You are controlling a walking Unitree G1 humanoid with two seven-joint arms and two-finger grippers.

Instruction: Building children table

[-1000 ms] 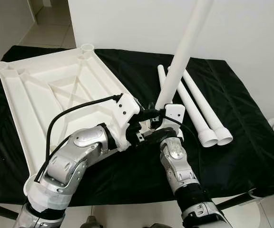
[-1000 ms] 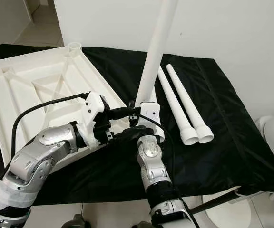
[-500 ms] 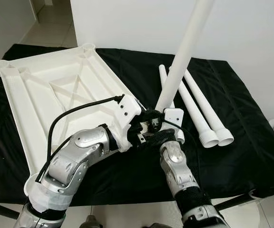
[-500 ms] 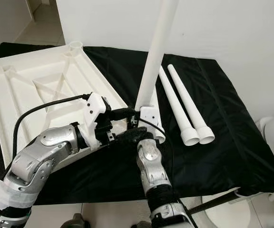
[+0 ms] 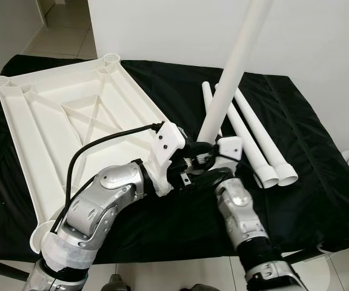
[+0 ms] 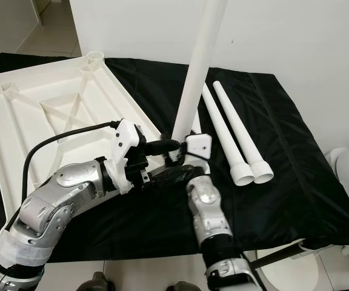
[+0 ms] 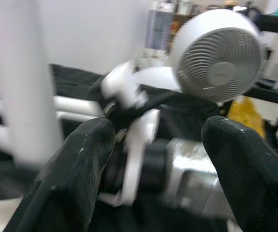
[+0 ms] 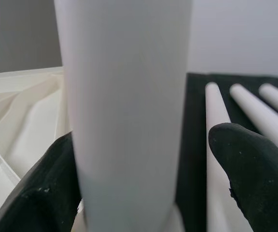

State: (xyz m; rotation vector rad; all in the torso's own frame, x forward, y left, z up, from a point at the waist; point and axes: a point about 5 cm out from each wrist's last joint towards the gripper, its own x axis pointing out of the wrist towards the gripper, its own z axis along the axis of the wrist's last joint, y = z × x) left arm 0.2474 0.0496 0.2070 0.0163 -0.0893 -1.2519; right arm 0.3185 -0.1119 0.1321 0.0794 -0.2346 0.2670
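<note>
Leg-fitting step: at frame centre, right gripper (image 8: 144, 193) loosely brackets the upright leg (image 5: 232, 73) at the tabletop's (image 5: 47, 127) corner, left gripper (image 7: 158, 159) wide beside; next, probably twist the leg home.

The upturned tabletop (image 5: 59, 115) is plain white plastic with a crossed rib pattern moulded into its underside. The upright leg (image 5: 232, 73) and the spare legs (image 5: 253, 136) are the same white. The cloth (image 5: 311, 163) beneath is solid black. Both arms are silver with white housings, and the fingers (image 7: 76, 179) are matt black. The fan (image 7: 218, 55) is white.
</note>
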